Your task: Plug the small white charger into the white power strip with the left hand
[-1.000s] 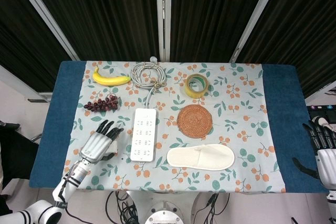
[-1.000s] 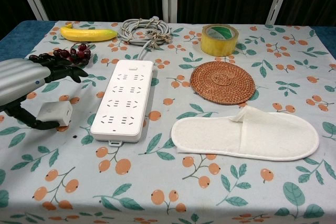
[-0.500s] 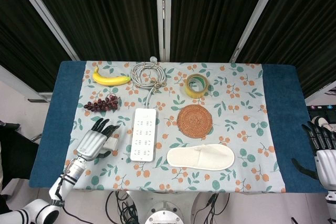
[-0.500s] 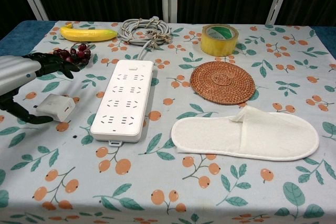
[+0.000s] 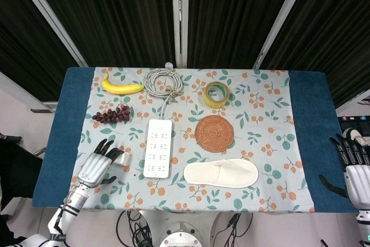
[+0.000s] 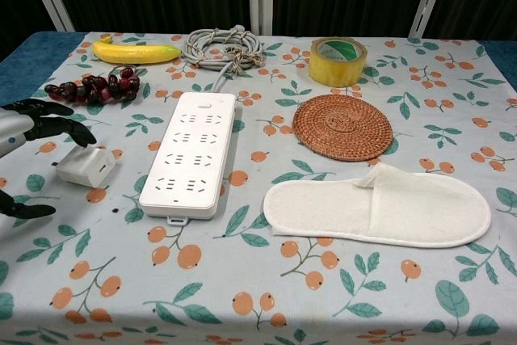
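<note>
The left hand [image 5: 97, 166] hovers low at the table's near left, fingers [image 6: 50, 119] spread and holding nothing; in the chest view its dark fingertips reach over the charger's left edge, thumb apart below, and contact cannot be made out. The charger [image 6: 86, 166] lies on its side on the cloth just left of the strip [image 6: 190, 153], apart from it, level with the strip's lower half. The strip lies lengthwise, its grey cable [image 6: 224, 46] coiled at its far end. Beyond the charger, left of the strip's top, lie the grapes [image 6: 95, 86], with the banana [image 6: 136, 52] further back. Right of the strip sits the round woven coaster [image 6: 342, 126]; the tape roll [image 6: 338, 61] stands behind that, and the white slipper [image 6: 379, 206] lies in front. The right hand [image 5: 354, 165] hangs open high over the table's right edge, fingers apart.
</note>
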You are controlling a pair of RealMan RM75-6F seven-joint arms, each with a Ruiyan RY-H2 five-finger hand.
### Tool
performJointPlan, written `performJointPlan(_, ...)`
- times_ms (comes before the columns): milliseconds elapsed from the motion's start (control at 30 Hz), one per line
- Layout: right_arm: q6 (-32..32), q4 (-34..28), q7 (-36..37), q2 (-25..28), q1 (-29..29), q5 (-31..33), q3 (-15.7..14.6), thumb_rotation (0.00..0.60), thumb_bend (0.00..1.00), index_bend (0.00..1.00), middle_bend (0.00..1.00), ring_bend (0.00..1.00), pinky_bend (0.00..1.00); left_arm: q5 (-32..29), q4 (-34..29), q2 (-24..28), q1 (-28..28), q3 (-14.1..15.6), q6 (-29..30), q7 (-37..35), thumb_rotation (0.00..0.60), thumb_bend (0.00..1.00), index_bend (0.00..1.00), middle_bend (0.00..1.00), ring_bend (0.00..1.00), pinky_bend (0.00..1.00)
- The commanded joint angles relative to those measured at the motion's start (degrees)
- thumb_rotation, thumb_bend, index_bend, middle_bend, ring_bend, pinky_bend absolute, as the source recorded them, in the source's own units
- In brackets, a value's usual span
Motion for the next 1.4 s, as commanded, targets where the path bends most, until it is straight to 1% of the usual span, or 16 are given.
performJointPlan(33,0.1,0.1,0.1,0.0,-0.1,0.1,0.0,0.6,0.13,0.0,0.01,0.0,0.0,-0.2,0.0,-0.1,-0.2,-0.1,-0.2,-0.1,0.6,0.14,0.23,0.24,0.05,0.0)
performJointPlan(333,0.4,0.4,0.4,-0.1,-0.4,0.3,-0.1,0.6,0.13,0.0,0.01,0.0,0.0,-1.4,-0.8,0.1,-1.5,-0.1,-3.3,0.8,0.6,0.14,0.23,0.25,0.05,0.0)
performJointPlan(733,1.2,0.8,0.8,-0.3,-1.2,0.4,-0.1,0.6,0.13,0.0,0.01,0.0,0.0,-5.7,-0.8,0.6,-6.1,-3.1,-10.3,-0.8,0.6,0.14,0.23,0.28,0.05,0.0)
performJointPlan(800,1.4,0.9,0.9,-0.3,-1.3,0.5,-0.1,0.6,0.12,0.0,0.01,0.0,0.0,-6.0,-0.9,0.7,-6.4,-3.4,-10.5,-0.9,0.6,0.14,0.23,0.28,0.05,0.0)
performJointPlan(933,1.5,1.0,1.0,-0.3,-1.5,0.7,-0.1,0.6,0.12,0.0,0.01,0.0,0.0,-5.3,-1.5,0.9,-6.4,-4.1,-8.4,-1.6,0.6,0.14,0.23,0.28,0.05,0.0)
performJointPlan(1033,1.5,1.0,1.0,-0.3,-1.5,0.6,-0.1,0.6,0.12,0.0,0.01,0.0,0.0,-4.4,-2.0,1.1,-6.6,-4.4,-7.0,-2.4,0.6,0.14,0.26,0.31,0.09,0.01)
performJointPlan(1100,1.4,1.0,1.1,-0.3,-1.4,0.5,-0.1,0.6,0.13,0.0,0.01,0.0,0.0,-4.1,-2.0,1.1,-6.9,-4.4,-6.9,-1.2,0.6,0.15,0.29,0.34,0.13,0.03)
performJointPlan(1200,1.3,1.2,1.2,-0.4,-1.4,0.5,-0.1,0.6,0.13,0.0,0.01,0.0,0.0,-4.9,-2.5,1.0,-7.6,-4.4,-7.9,2.3,0.6,0.19,0.35,0.4,0.19,0.06)
performJointPlan(1300,1.2,1.4,1.4,-0.5,-1.4,0.6,-0.1,0.6,0.12,0.0,0.01,0.0,0.0,-6.2,-3.4,0.8,-8.1,-4.5,-8.6,6.5,0.6,0.23,0.37,0.4,0.19,0.07)
performJointPlan(1400,1.1,1.5,1.6,-0.5,-1.4,0.7,-0.1,0.6,0.12,0.0,0.01,0.0,0.0,-7.5,-4.3,0.3,-8.4,-4.7,-8.8,10.7,0.6,0.25,0.38,0.4,0.19,0.07)
